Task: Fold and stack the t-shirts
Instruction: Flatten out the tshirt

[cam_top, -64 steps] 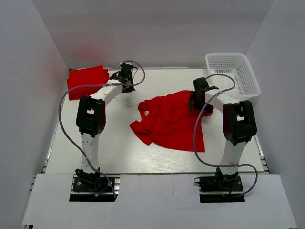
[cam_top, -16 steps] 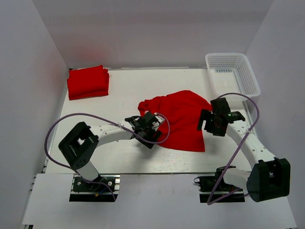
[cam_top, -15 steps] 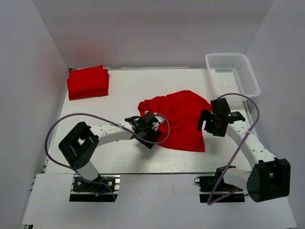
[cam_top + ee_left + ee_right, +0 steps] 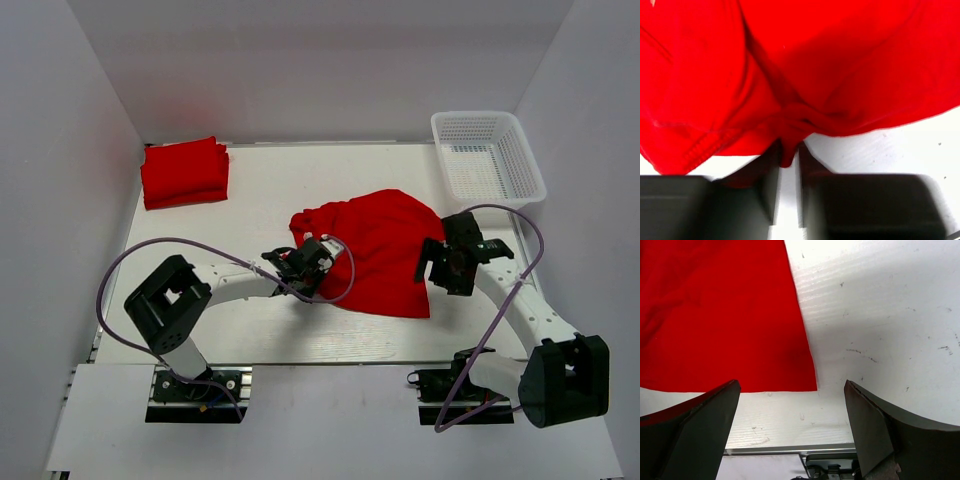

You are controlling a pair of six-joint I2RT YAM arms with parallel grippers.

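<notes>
step: grabbing the crumpled shirt to spread it out, I'd say; no folding on this one yet
loose t-shirt: bunched up mid-tabletop, between the arms
folded stack: far left corner, well apart
left jaws: clenched on a fold at the shirt's near-left edge
right jaws: spread wide, holding nothing, over the near-right corner
next: right side probably has to drop and clamp that corner, then both pull it flat

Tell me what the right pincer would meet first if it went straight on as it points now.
Probably the corner of the loose red t-shirt, flat on the table: the open right pincer straddles it. Depth is unclear, so it might land on bare table beside the hem.
</notes>
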